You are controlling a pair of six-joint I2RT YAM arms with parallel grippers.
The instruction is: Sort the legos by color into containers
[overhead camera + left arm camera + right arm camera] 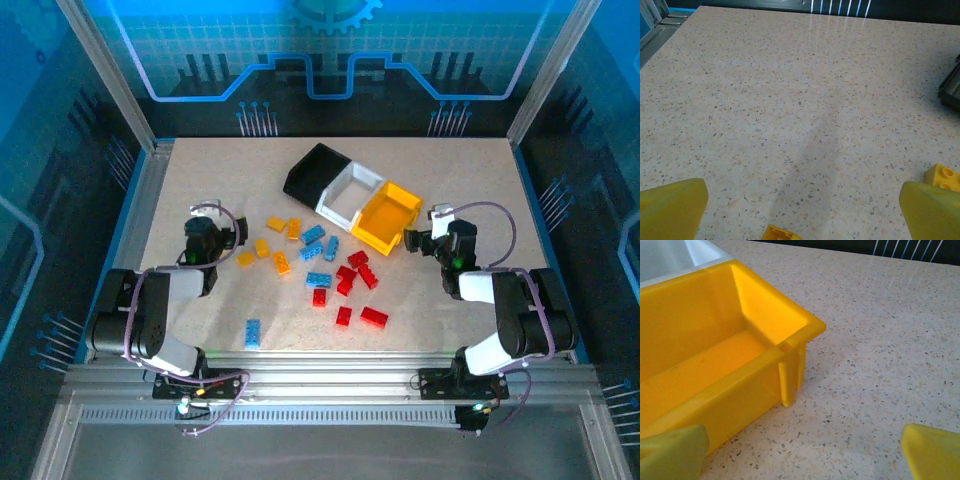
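The left pincer (228, 236) and right pincer (415, 240) gape apart, empty. Small studded plastic bricks (320, 268), yellow-orange, light blue and red, lie scattered on the speckled bench (200, 170) near 3 joined open plastic bins (366, 178).

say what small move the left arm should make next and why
Probably ease the left gripper back and down over the yellow brick peeking in between its open, empty jaws. It seems the closest brick, and the yellow bin stands empty.
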